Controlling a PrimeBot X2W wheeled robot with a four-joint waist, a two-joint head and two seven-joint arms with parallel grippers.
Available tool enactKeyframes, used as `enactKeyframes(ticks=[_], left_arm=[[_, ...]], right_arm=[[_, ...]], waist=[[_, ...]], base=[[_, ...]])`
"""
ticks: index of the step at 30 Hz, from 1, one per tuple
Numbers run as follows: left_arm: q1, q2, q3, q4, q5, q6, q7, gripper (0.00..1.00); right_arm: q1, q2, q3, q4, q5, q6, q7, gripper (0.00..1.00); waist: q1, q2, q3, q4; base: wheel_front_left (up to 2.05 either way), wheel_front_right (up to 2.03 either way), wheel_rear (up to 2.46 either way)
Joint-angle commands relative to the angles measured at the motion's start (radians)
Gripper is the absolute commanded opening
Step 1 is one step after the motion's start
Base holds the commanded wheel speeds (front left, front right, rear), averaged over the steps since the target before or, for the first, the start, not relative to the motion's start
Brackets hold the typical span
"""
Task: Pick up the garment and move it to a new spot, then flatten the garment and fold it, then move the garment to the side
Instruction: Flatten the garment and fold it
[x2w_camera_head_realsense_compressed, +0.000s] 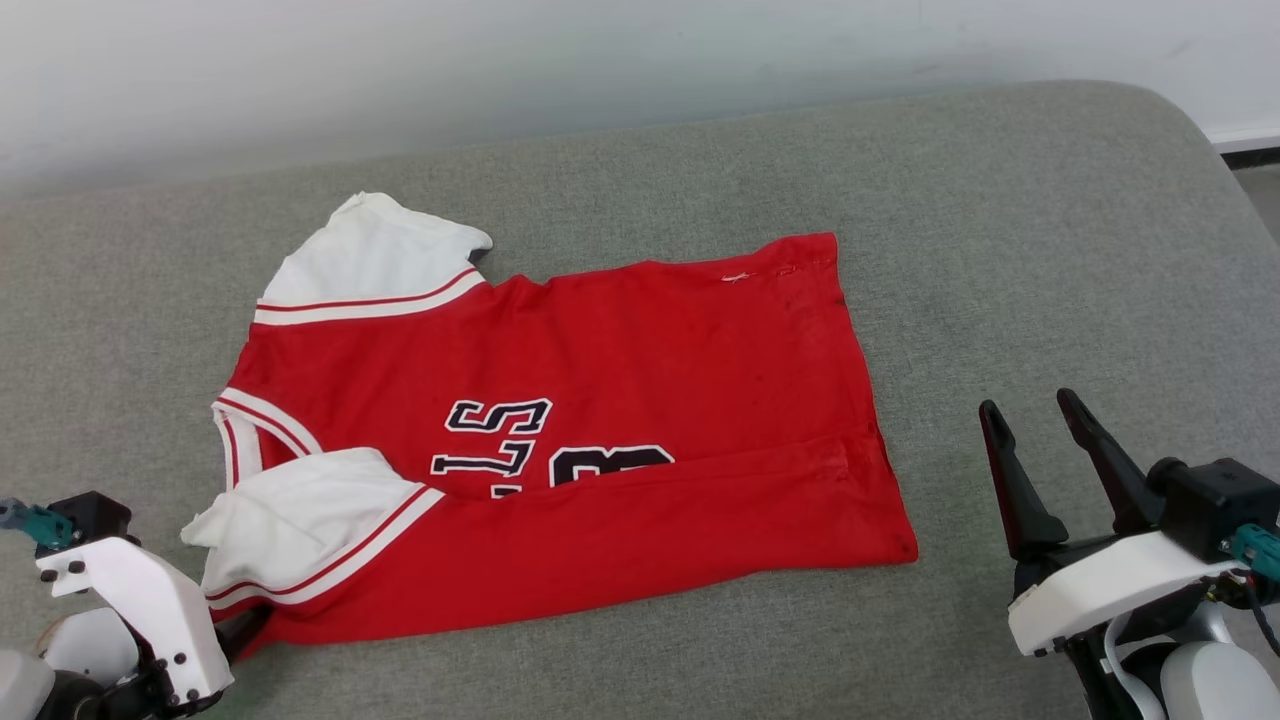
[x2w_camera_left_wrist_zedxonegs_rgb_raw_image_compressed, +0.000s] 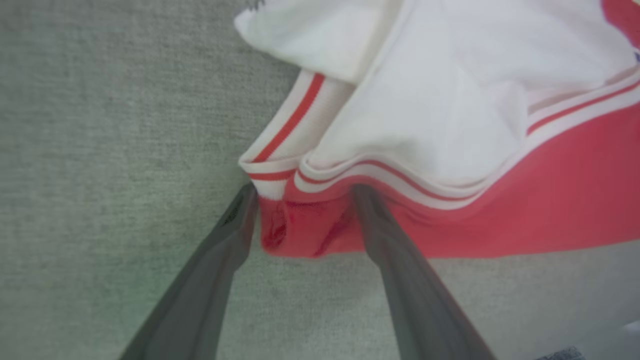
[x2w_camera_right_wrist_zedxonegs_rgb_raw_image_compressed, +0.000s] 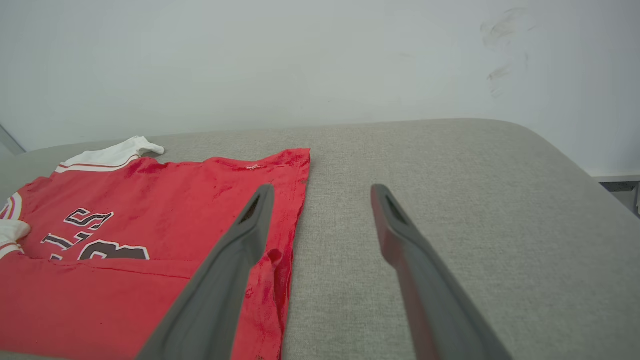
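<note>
The garment, a red jersey with white sleeves and black lettering, lies spread on a grey padded surface. Its near long edge is folded over the lettering. In the left wrist view my left gripper stands open, its two fingers on either side of the jersey's red near-left corner below the striped white sleeve. The left arm's white wrist sits at the lower left of the head view. My right gripper is open and holds nothing, just right of the jersey's hem and apart from it.
The pale wall runs along the far side of the padded surface. The pad's rounded right edge drops off to floor and a pale baseboard. Bare grey padding stretches to the right of the jersey.
</note>
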Motion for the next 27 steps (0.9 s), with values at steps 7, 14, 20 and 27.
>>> enactKeyframes(ticks=[7,14,20,27], left_arm=[[-0.002,-0.118,-0.019,0.085,-0.031,-0.054,-0.053,0.00],[-0.029,-0.093,0.027,0.055,0.017,-0.047,-0.170,0.00],[-0.021,-0.079,0.028,-0.051,0.057,-0.013,-0.208,0.00],[-0.007,-0.086,0.012,-0.166,0.091,0.037,-0.219,0.00]], right_arm=[[-0.009,-0.014,-0.023,-0.006,0.060,0.000,0.077,1.00],[0.007,-0.058,-0.059,0.037,0.155,0.000,0.397,1.00],[-0.018,-0.064,-0.049,0.067,0.208,0.000,0.663,1.00],[-0.101,-0.036,-0.016,0.170,0.222,0.000,0.703,1.00]], waist=[[0.0001,0.0000,0.011,0.007],[0.0001,0.0000,-0.020,0.046],[0.0001,0.0000,-0.020,0.089],[0.0001,0.0000,0.009,0.135]], base=[[0.00,0.00,0.00],[0.00,0.00,0.00],[0.00,0.00,0.00],[0.00,0.00,0.00]])
